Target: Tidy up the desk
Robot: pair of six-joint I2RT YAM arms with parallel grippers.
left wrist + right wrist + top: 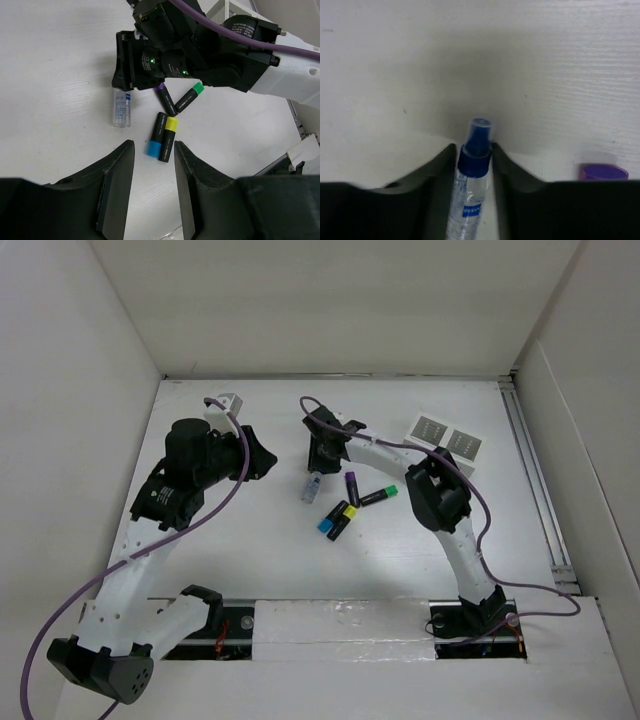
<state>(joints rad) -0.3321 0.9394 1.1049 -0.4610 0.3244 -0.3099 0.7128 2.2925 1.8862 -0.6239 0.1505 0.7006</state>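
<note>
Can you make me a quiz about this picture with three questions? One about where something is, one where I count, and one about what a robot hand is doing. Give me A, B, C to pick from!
1. Where is the spray bottle?
A) between the fingers of the right gripper
B) on the floor
C) hanging in the air

2. How many markers lie on the desk?
A) two
B) four
C) six

3. What is the left gripper holding?
A) a marker
B) the spray bottle
C) nothing

Answers:
1 A: the right wrist view shows a finger on each side of it.
2 B: there are four, with purple, green, yellow and blue caps.
3 C: nothing sits in the gap between its fingers.
</note>
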